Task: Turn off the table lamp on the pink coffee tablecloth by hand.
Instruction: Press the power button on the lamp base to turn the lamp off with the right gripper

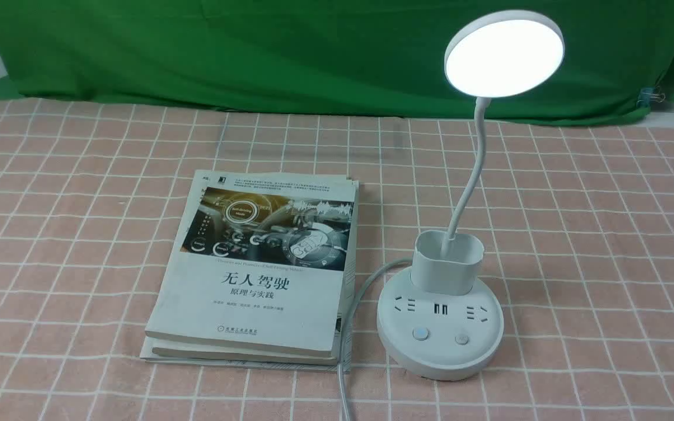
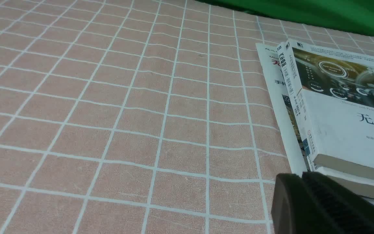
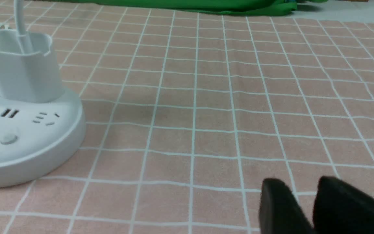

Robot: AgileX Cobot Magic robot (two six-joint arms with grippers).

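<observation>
Right hand [image 3: 304,190] low; table lamp [image 1: 448,263] upright.

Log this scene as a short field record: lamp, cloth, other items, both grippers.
lamp: table lamp, lit, untouched
surface: pink coffee tablecloth
buttons: two on the front of the lamp's base
beside lamp: stack of books on its left
left gripper: low by the books, looks shut, empty
right gripper: low over the cloth, slightly open, empty, apart from the lamp
</observation>
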